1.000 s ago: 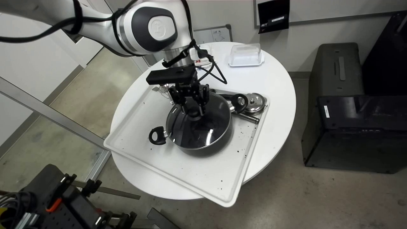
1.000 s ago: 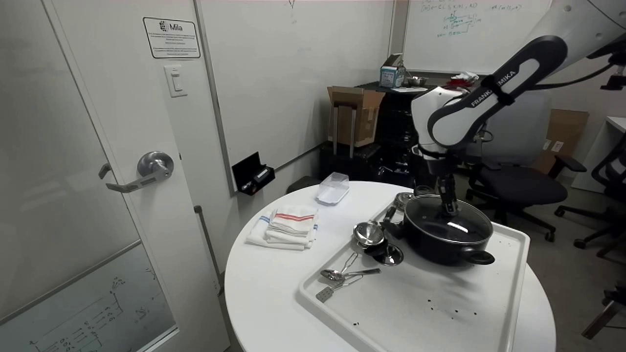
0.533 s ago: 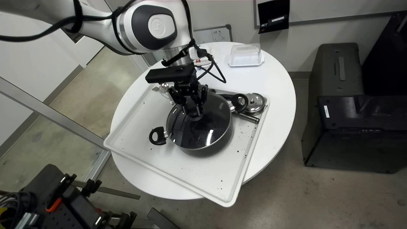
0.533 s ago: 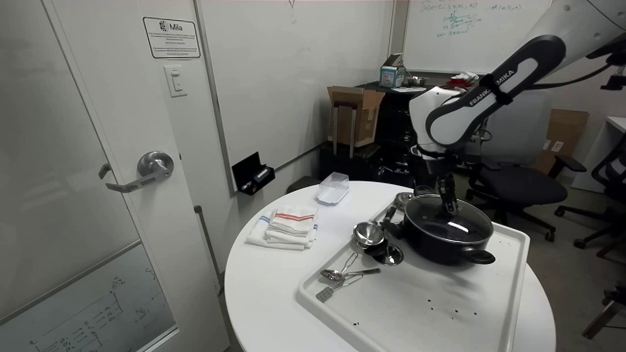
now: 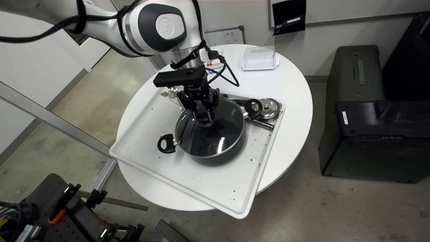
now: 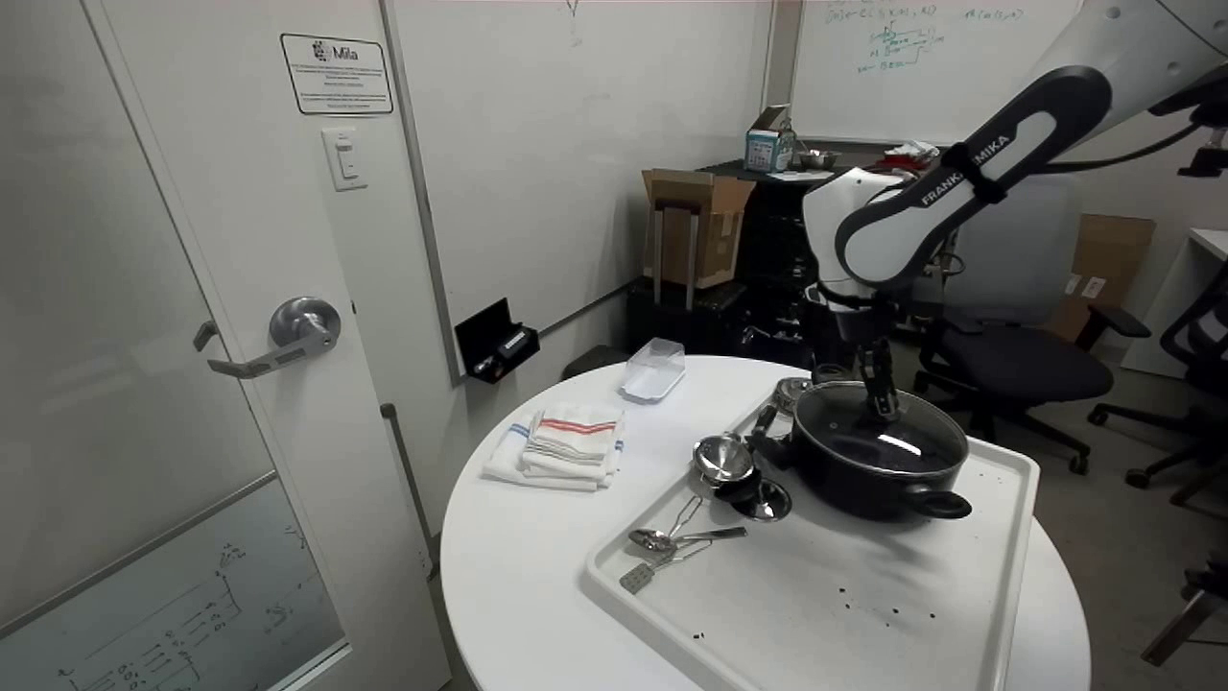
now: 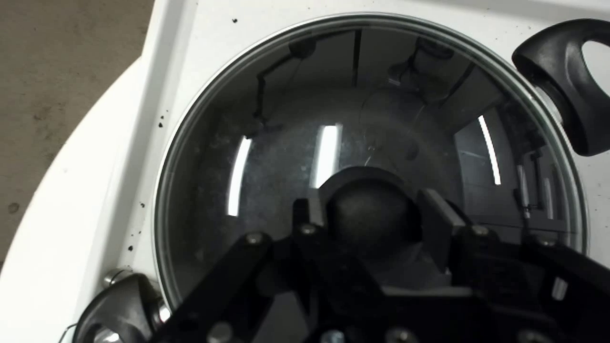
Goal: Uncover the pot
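The black pot [image 5: 221, 161] stands on the white tray, and its dark wall [image 6: 854, 488] also shows in an exterior view. The transparent glass lid [image 5: 215, 143] sits on the pot with no visible gap at the rim. It fills much of the wrist view [image 7: 276, 109]. My gripper [image 5: 203, 117] points down over the lid in both exterior views [image 6: 883, 411]. In the wrist view its pads [image 7: 436, 228] stand on both sides of the lid's round dark knob [image 7: 371, 209], close against it. The gripper looks shut on the knob. The pot's inside is hidden under the lid.
The tray [image 5: 188, 179] lies on a round white table [image 5: 297, 111]. Small metal kitchenware [image 6: 724, 461] lies close beside the pot, and small utensils [image 6: 662, 540] lie near the tray's edge. Folded towels [image 6: 573, 449] and a clear container [image 6: 654, 372] stand on the table.
The fingers have drawn slightly closer together at the knob since a second ago. The arm has shifted very slightly. The lid and the pot show no clear movement.
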Motion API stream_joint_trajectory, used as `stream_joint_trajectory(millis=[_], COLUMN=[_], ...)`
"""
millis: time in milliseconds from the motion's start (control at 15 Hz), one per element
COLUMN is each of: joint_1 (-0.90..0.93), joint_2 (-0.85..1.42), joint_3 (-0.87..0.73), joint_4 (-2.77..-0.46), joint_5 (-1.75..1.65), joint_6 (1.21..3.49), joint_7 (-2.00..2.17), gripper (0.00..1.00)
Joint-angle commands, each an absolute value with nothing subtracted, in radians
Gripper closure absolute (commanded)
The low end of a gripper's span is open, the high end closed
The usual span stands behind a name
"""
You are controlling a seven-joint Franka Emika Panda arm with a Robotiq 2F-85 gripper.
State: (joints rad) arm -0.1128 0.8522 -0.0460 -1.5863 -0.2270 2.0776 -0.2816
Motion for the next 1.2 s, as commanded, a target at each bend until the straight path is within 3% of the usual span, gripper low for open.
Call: stream_joint_trajectory(millis=[0, 600, 1133], joint_1=[-0.113, -0.089, 0.044], joint_2=[0.764, 0.599, 0.532], joint_3=[-0.046, -0.046, -0.030], joint_4=[-1.648, -1.792, -1.949], joint_5=[-0.237, -0.271, -0.428], joint_6=[2.058, 2.065, 2.108], joint_7=[-0.312, -0.332, -0.261], gripper=[0.75, 0.75, 0.75])
